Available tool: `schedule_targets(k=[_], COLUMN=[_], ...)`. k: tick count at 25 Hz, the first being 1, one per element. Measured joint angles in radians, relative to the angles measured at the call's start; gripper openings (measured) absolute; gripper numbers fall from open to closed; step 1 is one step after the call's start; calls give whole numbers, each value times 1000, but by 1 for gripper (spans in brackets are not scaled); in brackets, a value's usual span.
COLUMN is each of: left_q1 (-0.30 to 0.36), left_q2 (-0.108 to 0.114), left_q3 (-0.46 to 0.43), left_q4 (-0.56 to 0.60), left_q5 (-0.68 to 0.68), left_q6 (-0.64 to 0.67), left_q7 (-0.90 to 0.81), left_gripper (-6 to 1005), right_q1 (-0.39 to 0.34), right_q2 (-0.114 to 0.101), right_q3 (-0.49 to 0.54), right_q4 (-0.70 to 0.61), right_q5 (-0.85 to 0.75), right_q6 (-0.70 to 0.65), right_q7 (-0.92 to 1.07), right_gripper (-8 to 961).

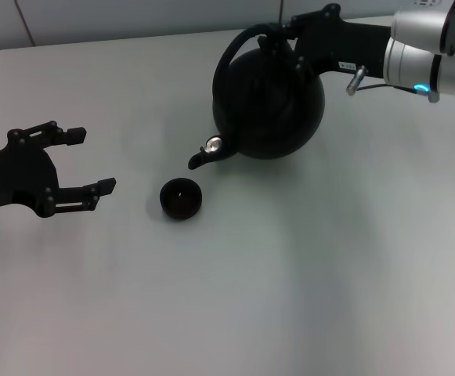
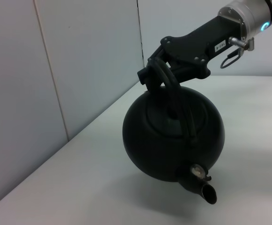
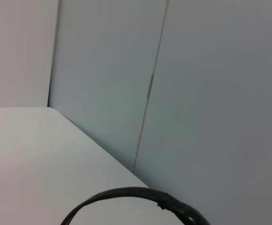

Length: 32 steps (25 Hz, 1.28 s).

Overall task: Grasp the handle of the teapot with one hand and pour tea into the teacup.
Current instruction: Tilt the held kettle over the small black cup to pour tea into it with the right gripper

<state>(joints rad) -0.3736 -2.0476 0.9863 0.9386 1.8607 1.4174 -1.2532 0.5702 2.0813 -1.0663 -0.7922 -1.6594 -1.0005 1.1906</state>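
One round matte-blk teapot (image 1: 270,102), tipped; right tool (image 1: 278,35) clamps handle (image 1: 229,59); left tool (image 1: 86,160) agape.

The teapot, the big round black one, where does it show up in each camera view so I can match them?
Head view: the round matte black teapot sits at upper centre, tilted, spout toward the small black teacup.
Left wrist view: it fills the centre, hanging from the right claw.
Right wrist view: only its arched black hoop handle shows, along the lower edge.
Shared landmark: that handle.
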Motion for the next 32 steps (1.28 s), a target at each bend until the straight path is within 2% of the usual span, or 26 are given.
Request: schedule_targets(k=[32], left_q1=[-5], left_q2=[-5], left_q3=[-1], left_q4=[10], left_q5=[0], left_q6=[-28], left_q7=[0], left_gripper=[870], right_q1=[12], right_q2=[3], right_q3=[-112], right_q4=[-130], right_q5=[-87], right_q6=[28], right_q7=[-2], right_gripper=[130])
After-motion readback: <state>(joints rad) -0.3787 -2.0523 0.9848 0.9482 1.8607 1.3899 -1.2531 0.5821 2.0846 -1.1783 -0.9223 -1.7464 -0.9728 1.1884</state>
